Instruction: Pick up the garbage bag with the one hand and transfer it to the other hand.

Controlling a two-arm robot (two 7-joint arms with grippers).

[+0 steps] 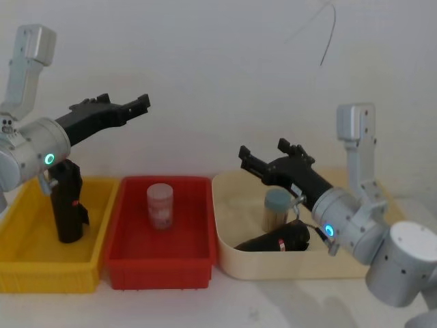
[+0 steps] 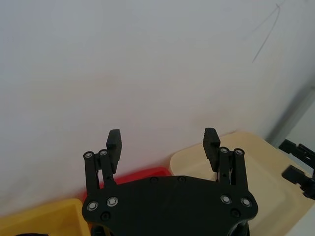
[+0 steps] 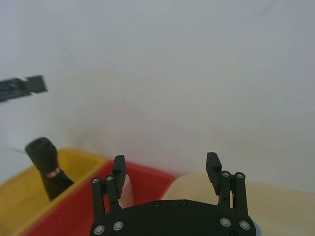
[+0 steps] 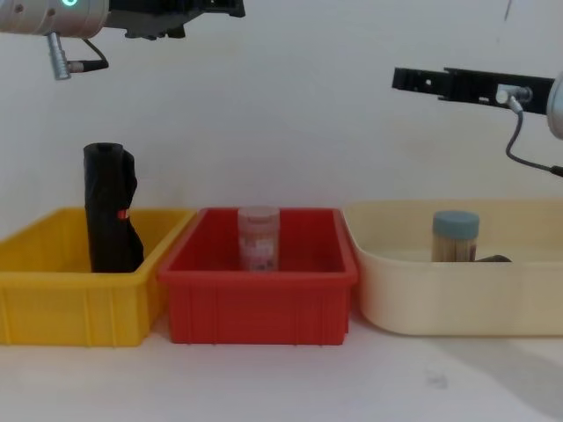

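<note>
The garbage bag, a tightly rolled black plastic cylinder with a small red-and-white label (image 1: 276,239), lies on its side in the cream plastic tub (image 1: 224,232), just beside the blue-lidded jar (image 1: 276,205). The left tool with the green-lit ring (image 1: 130,102) hangs high over the yellow bin (image 1: 27,270), its fingers spread and empty. The right tool with the blue-lit ring (image 1: 263,152) hovers above the tub, also spread and empty. The roll looks light, crinkly and probably a little slippery; its middle, near the label, seems the best place to grip.
</note>
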